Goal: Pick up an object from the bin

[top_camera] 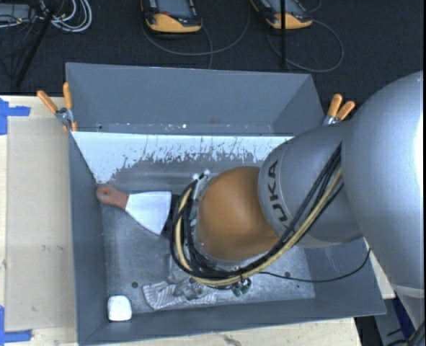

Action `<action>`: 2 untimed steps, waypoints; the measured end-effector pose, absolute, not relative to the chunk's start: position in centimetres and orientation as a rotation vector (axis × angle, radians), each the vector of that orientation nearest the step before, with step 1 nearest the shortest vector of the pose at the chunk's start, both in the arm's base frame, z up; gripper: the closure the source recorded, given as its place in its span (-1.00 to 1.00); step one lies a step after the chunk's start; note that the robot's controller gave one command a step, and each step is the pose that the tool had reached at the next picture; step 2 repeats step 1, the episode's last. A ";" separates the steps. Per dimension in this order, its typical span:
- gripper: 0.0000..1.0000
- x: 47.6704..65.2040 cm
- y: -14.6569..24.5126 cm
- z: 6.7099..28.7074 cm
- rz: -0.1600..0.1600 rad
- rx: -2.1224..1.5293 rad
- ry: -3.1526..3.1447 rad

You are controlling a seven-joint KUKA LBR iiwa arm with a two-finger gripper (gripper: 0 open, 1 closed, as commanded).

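My gripper (197, 285) pokes out just below the arm's orange cover, low in the bin near the front wall. Right under and to the left of it lies a grey, crumpled, patterned piece (158, 294) on the bin floor; whether the gripper touches it is hidden by the cover. A scraper with a brown handle and a white blade (149, 209) lies to the upper left, its blade running in under the cables. A small white block (119, 308) rests in the front left corner.
The arm and its orange cover with looped cables hide the middle and right of the bin floor. The left wall stands close to the scraper's handle, and the front wall is just below the grey piece.
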State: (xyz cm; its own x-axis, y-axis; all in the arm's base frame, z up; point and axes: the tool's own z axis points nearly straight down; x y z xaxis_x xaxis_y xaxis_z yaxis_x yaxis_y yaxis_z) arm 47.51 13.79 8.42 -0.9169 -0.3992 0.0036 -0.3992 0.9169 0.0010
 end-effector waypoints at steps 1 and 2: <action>1.00 47.5 13.8 9.4 0.000 0.639 -3.073; 1.00 47.5 13.8 9.4 0.000 0.639 -3.073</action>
